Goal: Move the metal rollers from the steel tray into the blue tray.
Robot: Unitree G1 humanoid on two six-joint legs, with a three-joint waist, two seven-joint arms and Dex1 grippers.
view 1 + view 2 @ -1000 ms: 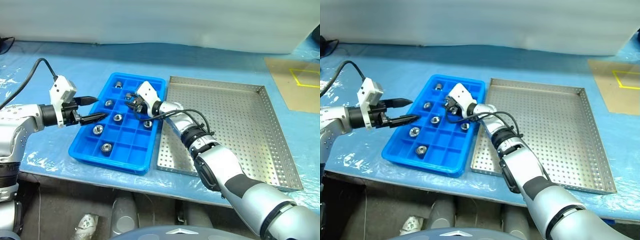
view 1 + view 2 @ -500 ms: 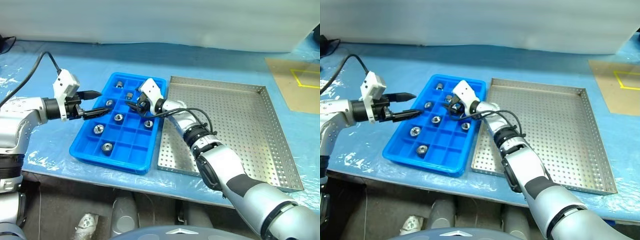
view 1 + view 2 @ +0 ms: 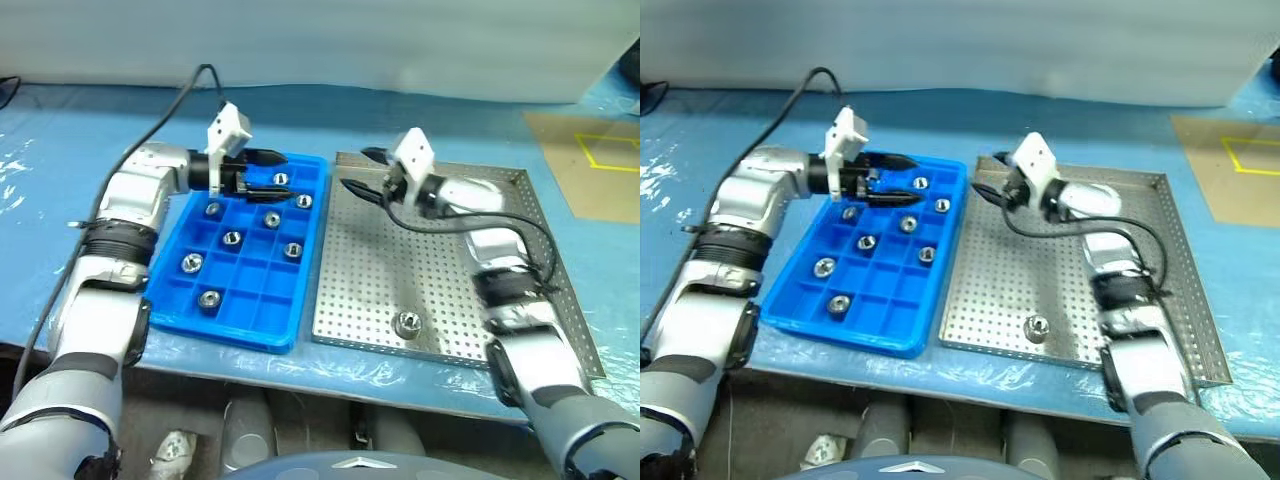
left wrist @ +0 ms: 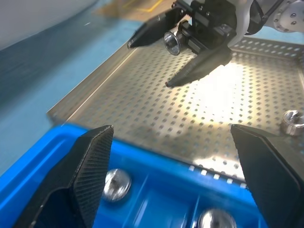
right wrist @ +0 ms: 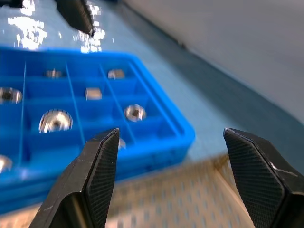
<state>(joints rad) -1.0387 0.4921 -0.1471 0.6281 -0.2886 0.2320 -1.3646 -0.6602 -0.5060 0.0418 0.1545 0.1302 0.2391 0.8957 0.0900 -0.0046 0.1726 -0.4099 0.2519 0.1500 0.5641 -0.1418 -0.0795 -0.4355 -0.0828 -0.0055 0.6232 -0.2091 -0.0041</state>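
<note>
Rollers: one [image 3: 407, 322] left in steel tray [image 3: 520, 300], lower centre; right gripper [image 3: 362, 170], spread and empty, has withdrawn from blue tray [image 3: 240, 320]; left gripper [image 3: 268, 172] spread.

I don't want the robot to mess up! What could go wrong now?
1. The one roller in the steel tray lies near the front rim, far from the right gripper. It is round, so it might skid away as the jaws close.
2. The left gripper hovers with open jaws just over the blue tray. It could knock the sorted rollers out of their squares.
3. The two grippers point at each other, so they might bump.
</note>
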